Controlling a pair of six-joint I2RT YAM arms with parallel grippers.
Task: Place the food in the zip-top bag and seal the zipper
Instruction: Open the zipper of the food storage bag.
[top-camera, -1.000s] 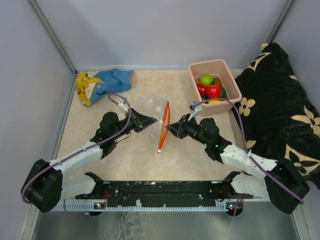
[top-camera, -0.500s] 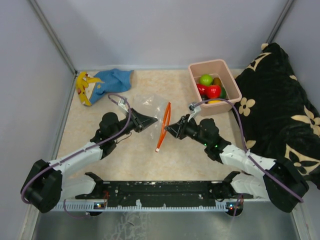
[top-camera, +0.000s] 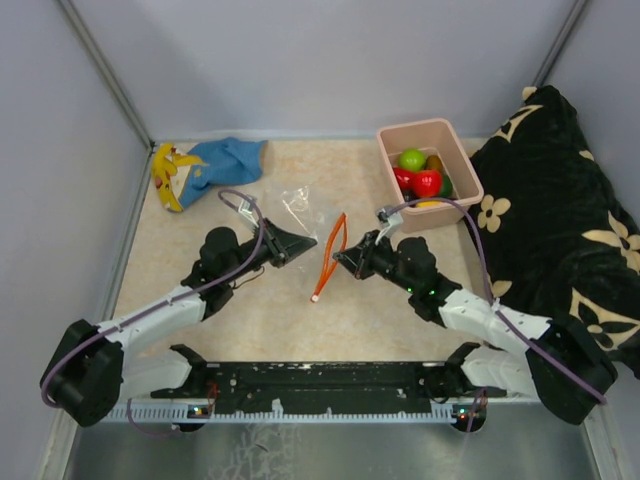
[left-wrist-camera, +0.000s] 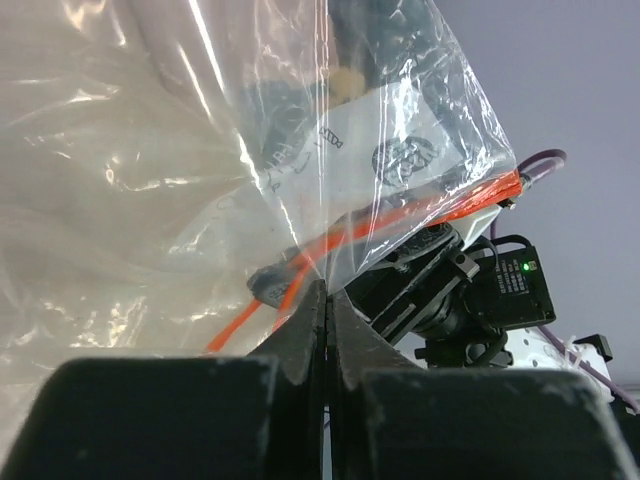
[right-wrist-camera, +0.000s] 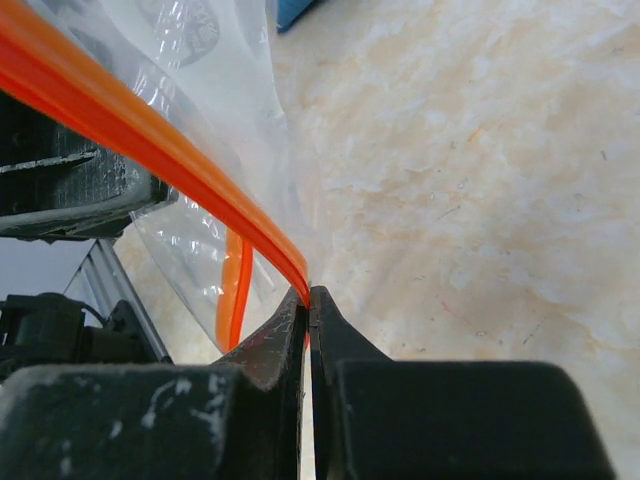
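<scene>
**Bag up and held at both sides, fruit yet to go in**

Across the table (top-camera: 250, 300), both arms meet in the middle. The left arm (top-camera: 150, 320) reaches in from its side, jaws pressed shut on the clear film of the zip-top bag (top-camera: 300, 205). The right arm (top-camera: 480, 310) faces it, jaws clamped tight on the mouth strip. Between them the bag hangs lifted off the table, near its centre.

Over at the far right, the pink tub (top-camera: 465, 165) holds all the food (top-camera: 420, 178) I can see: green, red and yellow-orange pieces piled inside, well apart from the bag. Nothing shows inside the bag in either wrist view.

Smallest of all, the zipper (top-camera: 330, 255): the orange strip runs slantwise from the right jaws. The right wrist view shows two orange lines standing apart, so by my reading the mouth is unsealed.

So only the pickup is done. Every piece has to be loaded, then the strip pressed closed.
</scene>
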